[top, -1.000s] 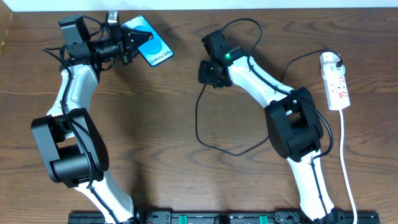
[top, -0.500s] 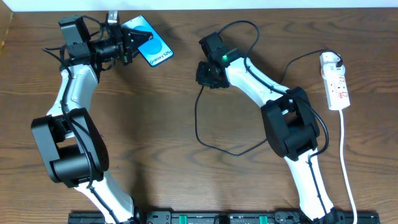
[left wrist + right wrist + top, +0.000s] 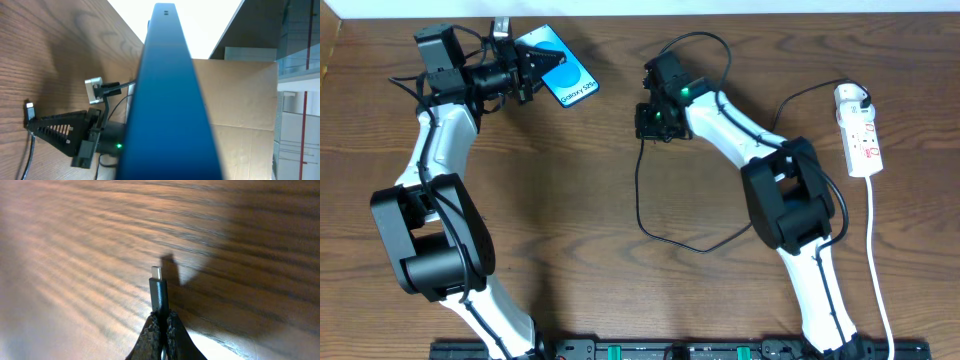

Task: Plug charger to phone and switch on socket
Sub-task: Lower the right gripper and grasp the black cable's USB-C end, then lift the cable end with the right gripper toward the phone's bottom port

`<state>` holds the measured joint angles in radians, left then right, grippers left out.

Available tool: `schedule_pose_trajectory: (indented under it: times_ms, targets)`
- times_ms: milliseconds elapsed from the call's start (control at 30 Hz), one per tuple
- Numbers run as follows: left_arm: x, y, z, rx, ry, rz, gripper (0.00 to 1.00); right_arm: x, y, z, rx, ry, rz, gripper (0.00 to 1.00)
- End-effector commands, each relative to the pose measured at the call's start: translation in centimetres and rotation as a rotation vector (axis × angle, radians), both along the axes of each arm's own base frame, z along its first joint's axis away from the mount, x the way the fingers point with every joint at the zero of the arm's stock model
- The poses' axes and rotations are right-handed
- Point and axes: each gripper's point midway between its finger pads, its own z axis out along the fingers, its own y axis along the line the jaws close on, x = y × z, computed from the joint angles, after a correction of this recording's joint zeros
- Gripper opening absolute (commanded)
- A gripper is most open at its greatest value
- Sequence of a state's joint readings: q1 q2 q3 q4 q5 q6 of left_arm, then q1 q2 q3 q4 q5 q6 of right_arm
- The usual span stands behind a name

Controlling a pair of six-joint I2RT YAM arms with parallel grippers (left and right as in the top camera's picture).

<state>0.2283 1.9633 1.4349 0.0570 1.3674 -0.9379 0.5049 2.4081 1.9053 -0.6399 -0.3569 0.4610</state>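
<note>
My left gripper [image 3: 542,62] is shut on the phone [image 3: 566,76], holding its blue "Galaxy" screen tilted above the table's far left. In the left wrist view the phone [image 3: 170,110] fills the middle, seen edge-on. My right gripper [image 3: 646,118] is shut on the charger [image 3: 640,190] near its small plug tip [image 3: 156,274], which points out from the fingers [image 3: 161,322] just above the wood. The black cable loops over the table and runs back to the socket [image 3: 860,130], a white power strip at the far right, where its black plug [image 3: 852,95] sits.
The socket's white cord [image 3: 878,260] runs down the right side to the front edge. In the left wrist view the right gripper [image 3: 65,132] with the charger's tip shows low at the left. A cardboard box [image 3: 245,115] stands beyond the table.
My right gripper has turned slightly and shifted a little with the charger's tip. The left arm and the phone have not moved.
</note>
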Motion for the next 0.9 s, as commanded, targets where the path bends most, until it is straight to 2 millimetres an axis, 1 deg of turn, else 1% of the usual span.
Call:
schedule_pose_trajectory:
  times_ms: [0, 100, 167, 233, 333, 533, 667, 733, 867]
  targets:
    - [-0.7, -0.2, 1.4, -0.011, -0.041, -0.035, 0.07, -0.5, 0.5, 4.0, 0.264, -0.07, 0.301, 0.01]
    - [-0.7, -0.2, 1.4, -0.011, -0.041, -0.035, 0.08, -0.2, -0.4, 6.6, 0.362, -0.106, 0.35, 0.01]
    - [-0.7, -0.2, 1.4, -0.011, -0.041, -0.035, 0.08, -0.1, -1.3, 8.7, 0.459, -0.142, 0.4, 0.01]
    - [-0.7, -0.2, 1.4, -0.011, -0.041, -0.035, 0.07, -0.2, -1.7, 9.9, 0.523, -0.154, 0.427, 0.01]
    - [-0.7, -0.2, 1.4, -0.011, -0.041, -0.035, 0.08, -0.8, -1.7, 11.4, 0.618, -0.159, 0.467, 0.01]
    - [-0.7, -0.3, 1.4, -0.011, -0.041, -0.036, 0.07, -1.7, -0.9, 12.5, 0.683, -0.146, 0.501, 0.01]
    - [-0.7, -0.3, 1.4, -0.011, -0.041, -0.036, 0.07, -1.8, -0.8, 12.6, 0.683, -0.125, 0.485, 0.01]
    - [-0.7, -0.3, 1.4, -0.011, -0.041, -0.037, 0.08, -1.6, -1.0, 12.3, 0.663, -0.101, 0.451, 0.01]
    - [-0.7, -0.3, 1.4, -0.011, -0.041, -0.037, 0.07, -1.6, -0.9, 12.3, 0.662, -0.093, 0.447, 0.01]
